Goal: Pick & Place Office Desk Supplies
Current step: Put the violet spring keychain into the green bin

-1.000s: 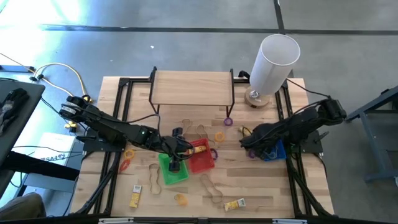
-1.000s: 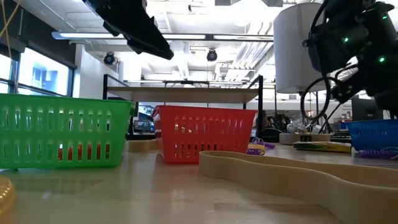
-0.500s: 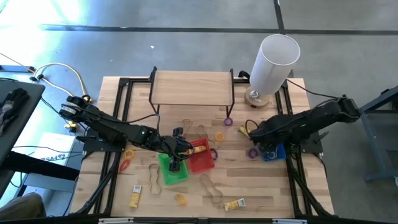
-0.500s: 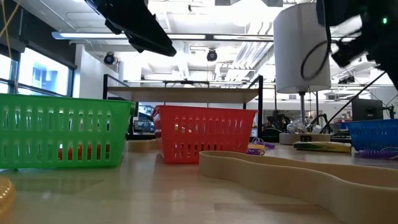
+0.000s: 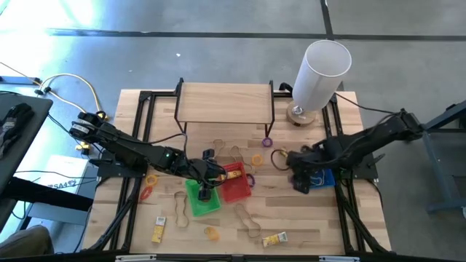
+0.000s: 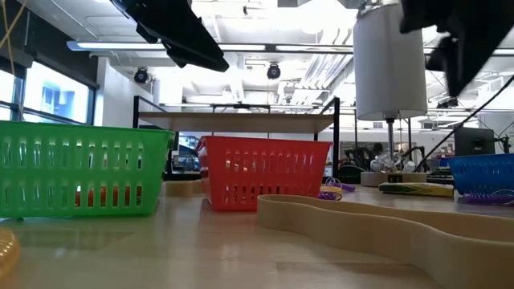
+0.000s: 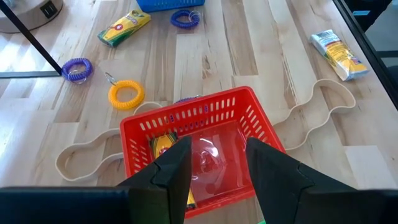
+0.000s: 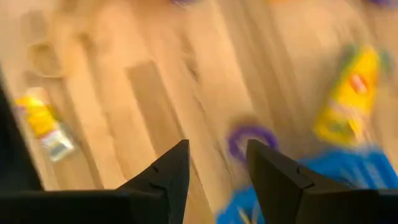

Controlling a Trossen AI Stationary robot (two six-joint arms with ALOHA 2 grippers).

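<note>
Both grippers have their dark fingers spread with nothing between them, as far as the wrist views show. From where I stand, the left gripper hangs over the seam between the green basket and the red basket, its wrist camera looking down into the red one, where a yellow packet already lies against one wall. The right gripper hovers well above the table beside the blue basket, roughly above a purple ring on the wood just off the basket's rim (that wrist view is smeared, so the arm is likely in motion).

Plenty of supplies are loose on the table: an orange ring and another purple ring past the red basket, tan rubber bands curling around it, and packets near the front edge.

What worries me most is the right arm. The purple ring sits so close to the blue basket that a closing finger could catch the rim and shove the basket, or push the ring flat along the wood instead of lifting it. A ring that thin may also slip out if the fingers come down off-centre. On the left side, a descent here could land a finger on a basket wall and tip it.
</note>
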